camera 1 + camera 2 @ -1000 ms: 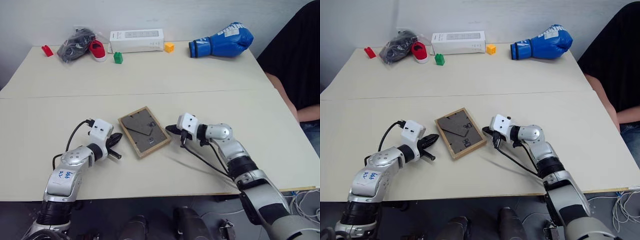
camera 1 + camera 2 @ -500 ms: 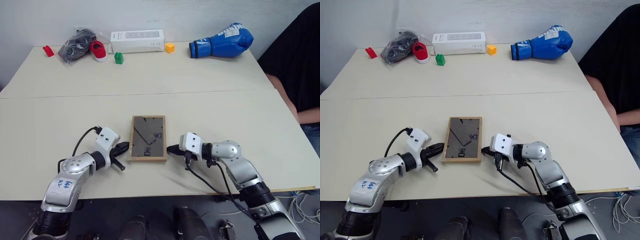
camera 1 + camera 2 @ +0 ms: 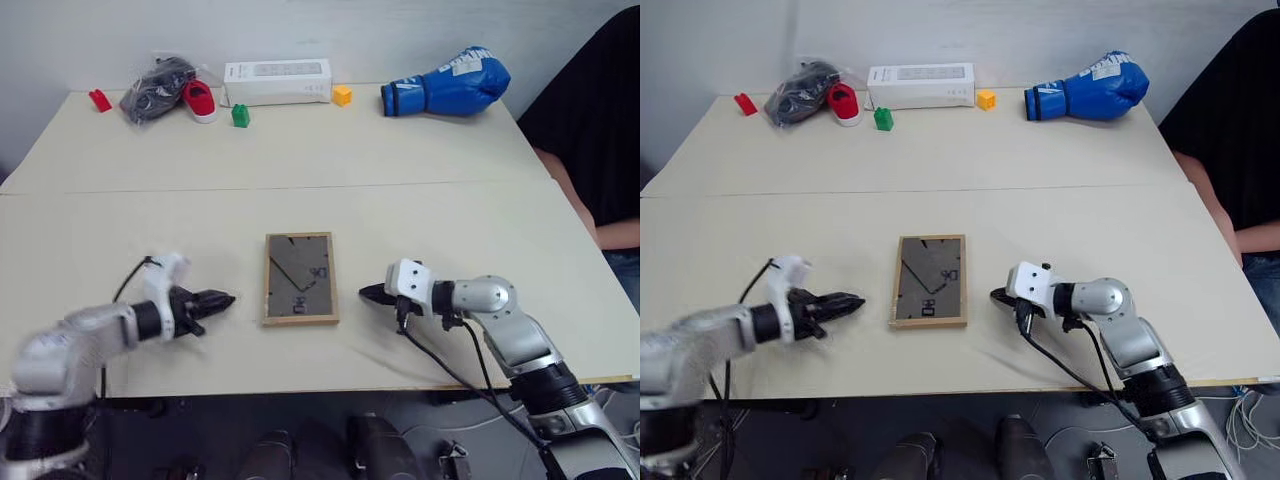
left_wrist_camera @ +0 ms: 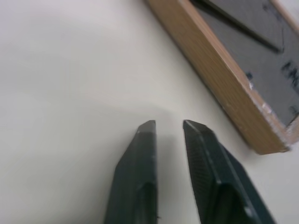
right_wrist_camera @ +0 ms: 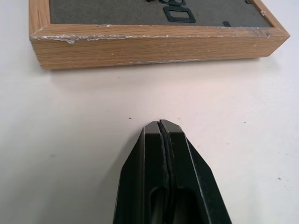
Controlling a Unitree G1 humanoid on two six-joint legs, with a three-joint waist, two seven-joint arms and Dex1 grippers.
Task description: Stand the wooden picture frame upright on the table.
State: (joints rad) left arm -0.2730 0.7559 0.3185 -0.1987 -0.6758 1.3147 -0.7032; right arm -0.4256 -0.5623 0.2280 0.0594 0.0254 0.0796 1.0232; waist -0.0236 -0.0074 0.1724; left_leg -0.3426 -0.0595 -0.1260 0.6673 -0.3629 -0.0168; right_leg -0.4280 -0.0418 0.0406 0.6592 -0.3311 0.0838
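Light-wood, the wooden picture frame [image 3: 300, 278] lies flat on the table [image 3: 420, 160], grey backing up, near the front edge. Left of the frame, the left gripper [image 4: 167, 125] points at its side, fingers slightly apart, holding nothing. Right of the frame, the right gripper [image 5: 161, 123] faces its edge, fingers pressed together, not touching it.

bare table [image 3: 420, 240] all round flat wooden picture frame [image 3: 300, 277], clutter far along the back edge
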